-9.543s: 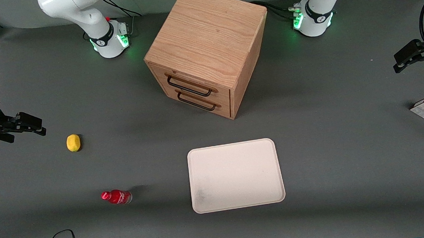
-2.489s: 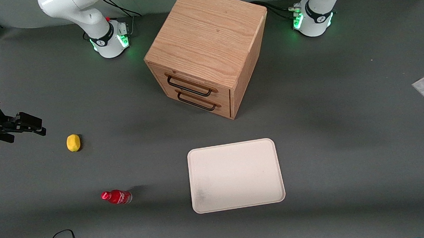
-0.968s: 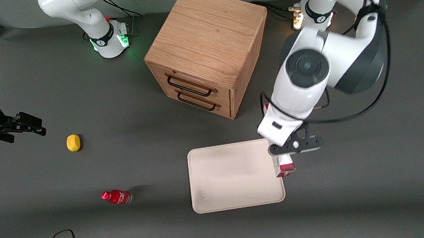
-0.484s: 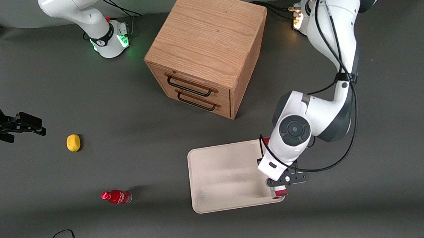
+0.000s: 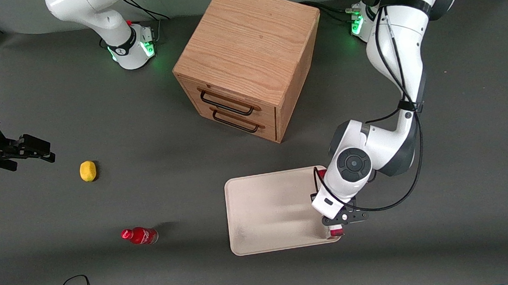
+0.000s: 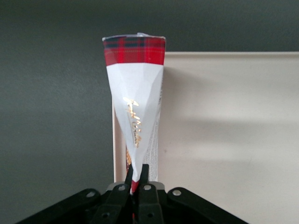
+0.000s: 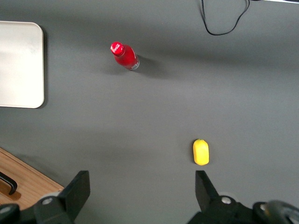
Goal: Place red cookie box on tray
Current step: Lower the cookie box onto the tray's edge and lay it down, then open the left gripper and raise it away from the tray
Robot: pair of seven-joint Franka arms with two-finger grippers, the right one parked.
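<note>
Cardboard, red tartan at its end cap and white with gold script along one face, makes up the red cookie box [image 6: 134,100], which the tool [image 6: 137,183] pinches near its middle between fingers [image 6: 145,179] pressed close on the thin crushed edge. The box tapers from a wide plaid end down to a narrow wedge at the grip, so its flat panels look creased and folded inward. In the front view the tool [image 5: 336,225] hangs over the tray [image 5: 268,211] at the middle of the side toward the working arm's end of the worktop, roughly three o'clock from the tray's middle, with a small red and white piece of the box [image 5: 336,232] showing below it, at the rim, and a red piece above it. Whether the box touches the tray cannot be told. The tray is smooth, pale cream, rectangular with rounded corners and a low raised rim; from the wrist its rim [image 6: 233,54] runs straight beside the box.

At twelve o'clock from the tray stands a cubic oak-grained drawer cabinet [image 5: 247,57] with two dark wire handles. The worktop [image 5: 465,180] is matte dark grey.
</note>
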